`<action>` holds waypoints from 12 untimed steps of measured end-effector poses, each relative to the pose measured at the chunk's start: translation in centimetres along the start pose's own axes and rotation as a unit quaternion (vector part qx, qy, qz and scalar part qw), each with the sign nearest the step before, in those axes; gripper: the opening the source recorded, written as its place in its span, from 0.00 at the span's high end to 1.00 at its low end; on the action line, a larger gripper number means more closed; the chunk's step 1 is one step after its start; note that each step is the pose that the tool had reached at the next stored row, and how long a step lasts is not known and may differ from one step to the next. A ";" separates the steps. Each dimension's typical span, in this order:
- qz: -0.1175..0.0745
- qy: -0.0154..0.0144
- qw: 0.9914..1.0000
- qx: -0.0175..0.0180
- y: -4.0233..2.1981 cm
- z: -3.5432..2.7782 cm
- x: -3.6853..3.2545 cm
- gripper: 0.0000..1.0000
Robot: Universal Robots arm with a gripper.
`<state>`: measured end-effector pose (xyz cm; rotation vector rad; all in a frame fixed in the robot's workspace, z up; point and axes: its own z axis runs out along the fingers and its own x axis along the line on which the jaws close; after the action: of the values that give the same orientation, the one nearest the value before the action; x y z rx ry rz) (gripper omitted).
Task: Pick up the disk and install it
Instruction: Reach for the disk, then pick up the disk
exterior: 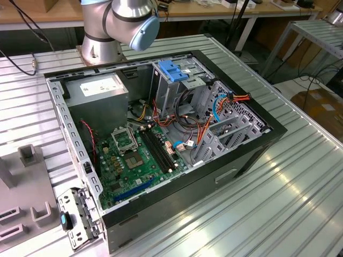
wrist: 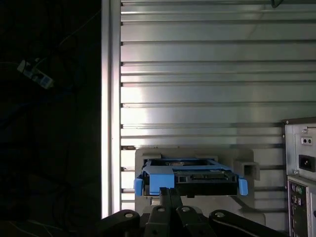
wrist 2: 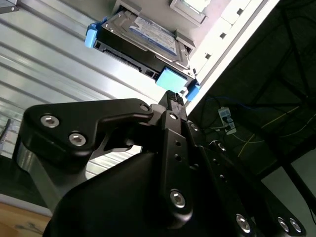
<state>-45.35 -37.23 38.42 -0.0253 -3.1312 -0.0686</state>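
Note:
The disk [wrist 2: 143, 37] is a flat dark drive with a white-and-blue label and blue plastic edging. It rests in a grey holder [wrist: 247, 160] on the ribbed metal table. In the first wrist view the disk [wrist: 197, 174] stands upright, one end facing me. My gripper [wrist 2: 172, 95] is shut, its two black fingers pressed together with nothing between them. The tips sit right at the blue end piece [wrist 2: 172, 79] of the disk; I cannot tell whether they touch it. The gripper [wrist: 171, 191] points straight at that end.
The open computer case [exterior: 257, 139] lies on the table, holding a drive cage with a blue handle [exterior: 174, 69], a grey power-supply box [exterior: 102, 88] and a green motherboard [exterior: 136, 155]. The case's rear panel [wrist: 301, 168] stands beside the holder. The table's edge [wrist: 111, 98] is close by.

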 end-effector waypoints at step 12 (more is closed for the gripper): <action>0.000 0.000 1.000 0.000 0.00 0.00 0.04 0.89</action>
<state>-45.39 -37.23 38.42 -0.0254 -3.1312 -0.0686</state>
